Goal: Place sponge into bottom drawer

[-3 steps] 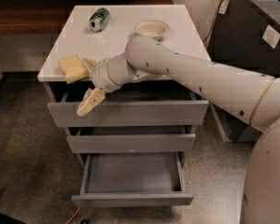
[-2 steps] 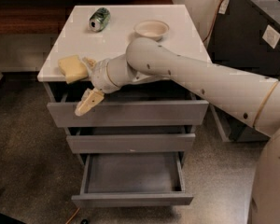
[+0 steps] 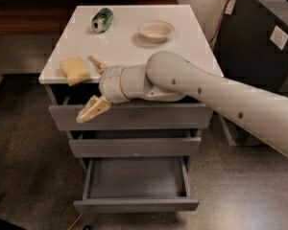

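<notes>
The pale yellow sponge (image 3: 74,70) lies on the front left corner of the white cabinet top (image 3: 129,44), slightly over the edge. My gripper (image 3: 90,87) is open just right of the sponge, at the cabinet's front edge. Its upper finger (image 3: 97,63) lies on the top next to the sponge, and its lower finger (image 3: 92,110) hangs in front of the top drawer. It holds nothing. The bottom drawer (image 3: 137,205) is pulled open below, and its grey box is empty.
A green can (image 3: 102,19) lies at the back left of the top and a white bowl (image 3: 156,30) stands at the back middle. The top drawer (image 3: 134,118) is slightly open and so is the middle drawer (image 3: 134,146). A dark cabinet (image 3: 264,56) stands to the right.
My arm has dropped lower across the cabinet front. The gripper's lower finger has sunk a little. The sponge has not moved.
</notes>
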